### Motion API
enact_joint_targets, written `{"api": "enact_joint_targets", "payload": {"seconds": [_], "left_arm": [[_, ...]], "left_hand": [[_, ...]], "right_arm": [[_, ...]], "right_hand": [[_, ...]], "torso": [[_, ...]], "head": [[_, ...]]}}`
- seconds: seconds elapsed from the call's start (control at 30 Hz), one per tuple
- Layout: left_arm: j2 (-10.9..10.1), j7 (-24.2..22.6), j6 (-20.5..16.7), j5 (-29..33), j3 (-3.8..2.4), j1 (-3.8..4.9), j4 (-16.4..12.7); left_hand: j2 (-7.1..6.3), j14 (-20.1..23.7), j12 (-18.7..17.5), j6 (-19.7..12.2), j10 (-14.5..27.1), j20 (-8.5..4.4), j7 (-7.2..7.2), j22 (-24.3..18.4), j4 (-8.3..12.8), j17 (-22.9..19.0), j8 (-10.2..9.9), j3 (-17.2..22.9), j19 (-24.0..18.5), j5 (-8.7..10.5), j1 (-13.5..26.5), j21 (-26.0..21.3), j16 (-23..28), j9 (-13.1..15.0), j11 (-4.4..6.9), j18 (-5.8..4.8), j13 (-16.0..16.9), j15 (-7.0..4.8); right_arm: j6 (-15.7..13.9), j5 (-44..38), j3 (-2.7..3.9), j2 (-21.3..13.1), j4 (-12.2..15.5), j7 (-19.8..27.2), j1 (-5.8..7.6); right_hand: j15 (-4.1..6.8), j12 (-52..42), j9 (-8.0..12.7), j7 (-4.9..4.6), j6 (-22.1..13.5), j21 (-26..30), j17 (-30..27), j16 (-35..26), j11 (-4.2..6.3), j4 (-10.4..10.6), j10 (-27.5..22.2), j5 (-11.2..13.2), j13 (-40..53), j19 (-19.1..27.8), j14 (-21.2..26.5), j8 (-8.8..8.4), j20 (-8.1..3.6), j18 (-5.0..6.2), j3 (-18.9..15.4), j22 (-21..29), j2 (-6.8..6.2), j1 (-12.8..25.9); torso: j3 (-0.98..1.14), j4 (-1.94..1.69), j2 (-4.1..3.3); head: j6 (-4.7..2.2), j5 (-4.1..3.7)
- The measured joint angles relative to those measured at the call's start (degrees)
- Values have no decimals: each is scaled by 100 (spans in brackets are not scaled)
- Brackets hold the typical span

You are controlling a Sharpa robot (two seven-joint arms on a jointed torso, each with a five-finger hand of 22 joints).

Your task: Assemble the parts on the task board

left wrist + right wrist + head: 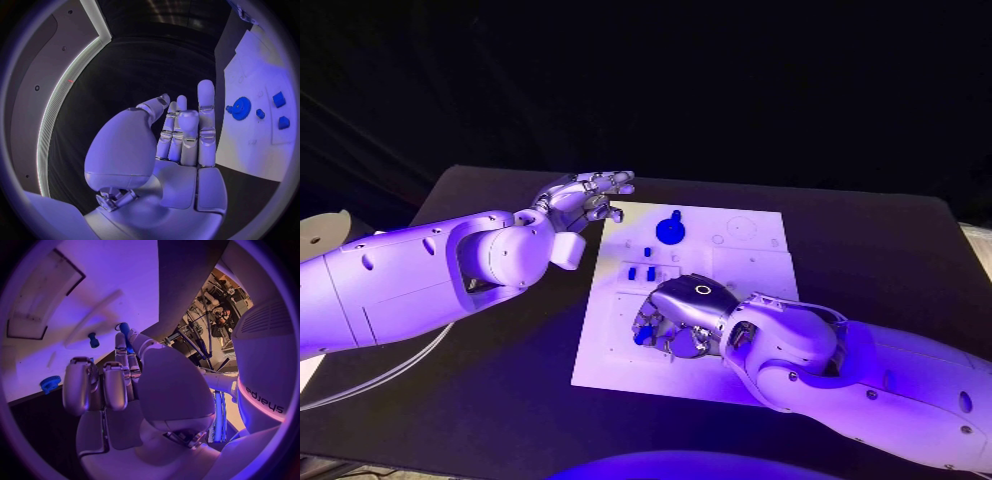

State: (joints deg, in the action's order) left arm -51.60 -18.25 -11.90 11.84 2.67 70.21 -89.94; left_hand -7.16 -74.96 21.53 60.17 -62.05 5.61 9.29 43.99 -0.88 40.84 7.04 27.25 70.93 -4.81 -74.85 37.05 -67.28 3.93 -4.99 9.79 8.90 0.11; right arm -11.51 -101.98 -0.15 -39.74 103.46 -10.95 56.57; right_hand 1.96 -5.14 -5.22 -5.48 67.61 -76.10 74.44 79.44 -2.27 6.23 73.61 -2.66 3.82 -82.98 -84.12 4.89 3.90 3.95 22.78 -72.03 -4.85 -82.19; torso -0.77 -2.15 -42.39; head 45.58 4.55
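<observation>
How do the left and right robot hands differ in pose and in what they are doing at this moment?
The left robot hand hovers at the far left corner of the task board, fingers extended and holding nothing; the right robot hand is down over the board's near part, fingers curled. The right pinches a small blue part at its fingertips, while the left is clear of the blue gear. Both are silver, on white arms.

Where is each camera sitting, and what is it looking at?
Head view: from the robot's head, looking down at the white task board on the black table; both white arms, left hand and right hand show.
Left wrist view: behind the left hand, facing the board's edge.
Right wrist view: behind the right hand, which pinches a small blue part over the board.
Shared: the round blue gear.
</observation>
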Motion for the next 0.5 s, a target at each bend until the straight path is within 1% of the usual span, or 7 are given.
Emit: {"api": "enact_joint_targets", "payload": {"seconds": [0.07, 0.5], "left_arm": [[-1, 2, 3, 0, 0, 0, 0], [0, 14, 24, -3, 0, 0, 8]], "left_hand": [[0, 0, 0, 0, 0, 0, 0, 0, 0, 0, 0, 0, 0, 0, 0, 0, 0, 0, 0, 0, 0, 0], [0, 0, 0, 0, 0, 0, 0, 0, 0, 1, 0, 0, 0, 0, 0, 0, 0, 0, 0, 0, -1, 0]], "right_arm": [[4, -8, 0, 6, -7, 1, 0], [44, -199, 2, 58, -36, -126, -1]], "right_hand": [[0, 0, 0, -2, -2, 0, 0, 0, 0, 0, 0, 0, 0, 0, 0, 0, 0, 1, 0, 0, 0, 0], [0, 21, 0, -20, -20, 0, 8, 0, -4, 0, 4, 3, 4, 0, 0, 0, 0, 0, -1, 0, -1, 0]], "torso": [[3, 4, 0], [3, -1, 1]], "head": [[3, 3], [4, -5]]}}
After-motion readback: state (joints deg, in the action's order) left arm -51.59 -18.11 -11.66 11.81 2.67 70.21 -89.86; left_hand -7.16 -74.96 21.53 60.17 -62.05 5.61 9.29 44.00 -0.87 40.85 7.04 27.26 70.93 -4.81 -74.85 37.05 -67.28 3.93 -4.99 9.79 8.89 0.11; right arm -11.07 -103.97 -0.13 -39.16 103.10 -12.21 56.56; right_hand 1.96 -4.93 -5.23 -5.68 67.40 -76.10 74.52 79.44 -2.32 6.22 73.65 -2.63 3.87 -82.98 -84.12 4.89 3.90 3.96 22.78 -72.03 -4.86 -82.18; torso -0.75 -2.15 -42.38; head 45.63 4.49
